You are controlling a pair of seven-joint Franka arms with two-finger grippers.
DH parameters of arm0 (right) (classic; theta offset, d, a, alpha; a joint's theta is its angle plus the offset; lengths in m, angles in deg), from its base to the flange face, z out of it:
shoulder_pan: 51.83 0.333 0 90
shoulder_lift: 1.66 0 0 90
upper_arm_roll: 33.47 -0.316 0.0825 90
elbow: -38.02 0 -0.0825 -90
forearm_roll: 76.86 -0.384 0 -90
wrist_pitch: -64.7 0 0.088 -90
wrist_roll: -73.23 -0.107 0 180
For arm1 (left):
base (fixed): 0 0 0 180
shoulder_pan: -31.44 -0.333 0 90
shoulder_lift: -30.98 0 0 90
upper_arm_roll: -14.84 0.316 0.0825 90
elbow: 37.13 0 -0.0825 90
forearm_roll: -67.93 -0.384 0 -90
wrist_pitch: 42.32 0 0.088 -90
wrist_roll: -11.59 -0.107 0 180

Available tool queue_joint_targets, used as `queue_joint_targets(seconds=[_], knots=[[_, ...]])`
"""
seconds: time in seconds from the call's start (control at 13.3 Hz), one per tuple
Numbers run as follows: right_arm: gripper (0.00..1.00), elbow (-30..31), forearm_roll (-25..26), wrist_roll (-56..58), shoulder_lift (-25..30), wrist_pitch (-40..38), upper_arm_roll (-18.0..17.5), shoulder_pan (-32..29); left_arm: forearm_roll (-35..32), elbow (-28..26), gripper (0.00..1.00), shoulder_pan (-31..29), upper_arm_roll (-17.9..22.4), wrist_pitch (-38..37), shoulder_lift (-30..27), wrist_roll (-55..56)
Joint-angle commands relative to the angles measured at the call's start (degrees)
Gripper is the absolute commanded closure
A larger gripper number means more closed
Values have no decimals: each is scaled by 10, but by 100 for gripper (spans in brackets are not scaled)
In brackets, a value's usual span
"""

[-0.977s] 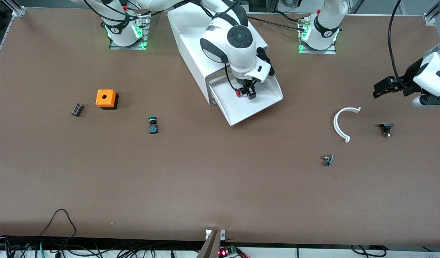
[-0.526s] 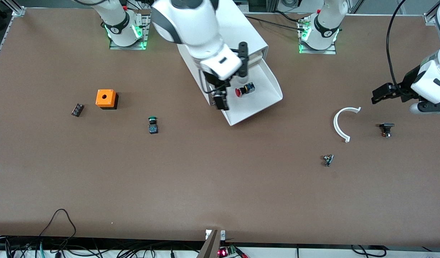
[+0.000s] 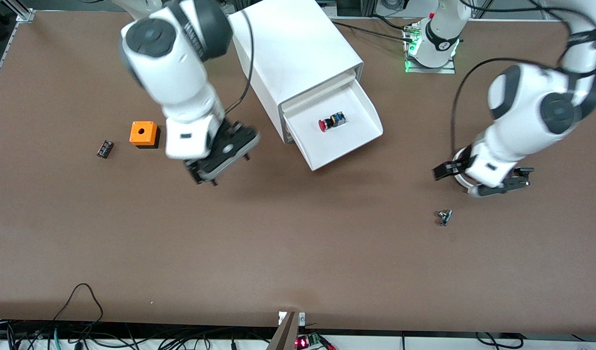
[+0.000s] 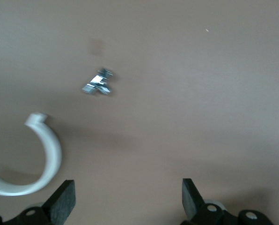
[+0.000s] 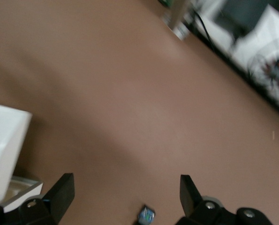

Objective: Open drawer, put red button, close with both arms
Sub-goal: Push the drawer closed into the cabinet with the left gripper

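The red button (image 3: 330, 122) lies on its side in the open drawer (image 3: 349, 146), which is pulled out of the white cabinet (image 3: 298, 53). My right gripper (image 3: 218, 166) is open and empty over the table beside the cabinet, toward the right arm's end. Its view (image 5: 123, 197) shows bare table, a corner of the cabinet (image 5: 6, 150) and a small blue part (image 5: 146, 214) between the fingers. My left gripper (image 3: 472, 181) is open and empty over a white arc piece (image 4: 48, 154), toward the left arm's end. Its fingers (image 4: 64, 201) are wide apart.
An orange box (image 3: 143, 133) and a small black part (image 3: 104, 148) lie toward the right arm's end. A small metal part (image 3: 444, 217) lies nearer the camera than the left gripper, also in the left wrist view (image 4: 98, 84). A black switch part (image 3: 524, 171) lies beside the left gripper.
My right gripper let go of the red button in the drawer and moved off toward the right arm's end. My left arm swung in over the white arc.
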Motion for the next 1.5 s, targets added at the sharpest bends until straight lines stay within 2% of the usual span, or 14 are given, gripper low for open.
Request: queue_joint_targets(seconds=[0.0,0.15,0.23,0.38,0.53,0.6,0.75,0.83,0.98,1.2,1.35,1.43], knots=[[0,47,-2,-226,19,-39,-4,-29,10,-85,0,40,-7,123,-1,103],[0,42,-1,-309,23,-140,12,-31,9,-120,0,76,-10,177,3,187],[0,43,-2,-320,36,-175,40,-31,9,-123,0,82,-28,179,4,218],[0,45,-4,-315,62,-184,82,-45,10,-135,0,83,-55,179,3,242],[0,47,-3,-301,86,-186,81,-110,11,-152,0,83,-87,173,0,242],[0,53,-5,-298,100,-189,81,-136,11,-163,0,83,-120,173,-2,240],[0,98,-17,-247,140,-181,79,-189,11,-175,0,83,-156,171,-12,235],[0,117,-39,-220,158,-171,79,-203,11,-177,0,83,-169,165,-15,233],[0,132,-44,-190,176,-170,79,-211,11,-178,0,83,-188,141,-22,233],[0,135,-38,-47,185,-189,93,-214,11,-183,0,83,-238,122,-24,234],[0,154,-39,-38,195,-189,111,-214,11,-185,0,83,-251,112,-25,233],[0,181,-39,-38,217,-184,112,-214,11,-185,0,83,-258,109,-25,234]])
